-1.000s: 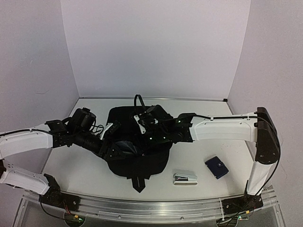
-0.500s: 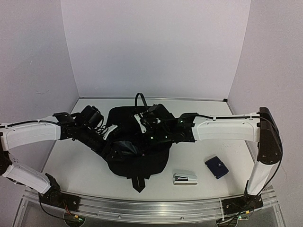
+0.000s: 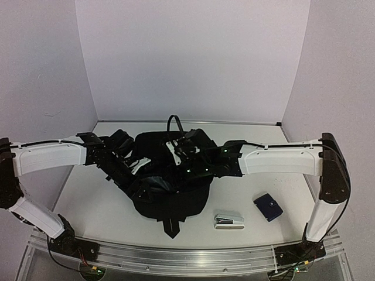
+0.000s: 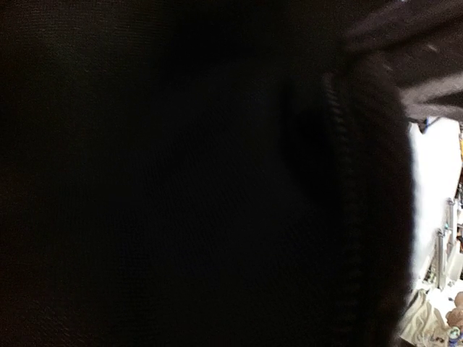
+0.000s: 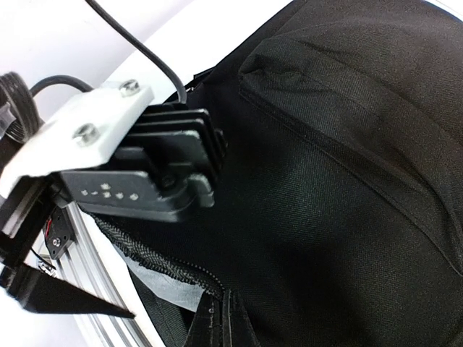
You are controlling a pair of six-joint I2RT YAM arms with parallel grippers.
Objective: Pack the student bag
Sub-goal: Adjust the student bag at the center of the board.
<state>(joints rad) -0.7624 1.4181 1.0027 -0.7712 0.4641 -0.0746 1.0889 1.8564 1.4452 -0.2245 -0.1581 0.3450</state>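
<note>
The student bag (image 3: 170, 196) lies flat at the middle of the table (image 3: 96, 205), its carry loop toward the far wall and a strap end toward the near edge. In the right wrist view the opening shows as a toothed zipper (image 5: 141, 254) with a strip of grey lining (image 5: 168, 288) just inside it.

The left pincer (image 3: 139, 173) is pushed into the left side of the bag. Its jaws stand wide apart. The left wrist view is filled with black fabric, so it cannot be told whether any cloth lies between the jaws.

The right pincer (image 3: 175, 151) rests on the upper part of the bag, reaching in from the right. Its jaws are fully closed. Whether they pinch fabric cannot be told.

A white and grey stapler (image 3: 228, 220) lies on the table, to the right of the bag and near the front edge. A dark blue flat object (image 3: 268, 207) lies just beyond the stapler, further right. Both are apart from the bag.
</note>
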